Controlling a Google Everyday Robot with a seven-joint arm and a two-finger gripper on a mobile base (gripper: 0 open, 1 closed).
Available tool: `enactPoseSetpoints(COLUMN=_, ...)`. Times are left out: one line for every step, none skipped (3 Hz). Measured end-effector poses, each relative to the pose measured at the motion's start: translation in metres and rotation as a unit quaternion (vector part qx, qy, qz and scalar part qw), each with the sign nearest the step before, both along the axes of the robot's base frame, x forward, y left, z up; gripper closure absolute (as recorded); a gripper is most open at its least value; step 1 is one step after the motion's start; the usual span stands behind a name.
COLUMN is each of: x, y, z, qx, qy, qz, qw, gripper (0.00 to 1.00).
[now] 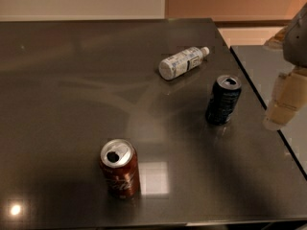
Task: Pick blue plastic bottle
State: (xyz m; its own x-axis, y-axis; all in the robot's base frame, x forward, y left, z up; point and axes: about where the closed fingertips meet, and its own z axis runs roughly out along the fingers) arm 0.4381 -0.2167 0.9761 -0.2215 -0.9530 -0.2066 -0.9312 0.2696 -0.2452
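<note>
The blue plastic bottle (pixel 182 63) lies on its side on the dark table (pixel 72 90), toward the back right, with its white cap pointing right and away. It is pale whitish with a white-and-blue label. My gripper (pixel 286 99) hangs at the right edge of the view, off the table's right side, well to the right of the bottle and in front of it. It holds nothing that I can see.
A dark blue drink can (pixel 223 100) stands upright between the bottle and my gripper. A red drink can (pixel 119 168) stands upright near the front edge. A second table surface (pixel 268 66) adjoins on the right, past a narrow gap.
</note>
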Motion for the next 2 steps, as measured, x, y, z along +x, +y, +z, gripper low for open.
enactPoseSetpoints(x=0.000, y=0.000, z=0.000, qx=0.000, qy=0.000, qz=0.000, qw=1.0000, gripper=0.00)
enactPoseSetpoints(x=0.010, y=0.012, z=0.003, qx=-0.009, qy=-0.003, qz=0.033, qw=0.9994, gripper=0.00)
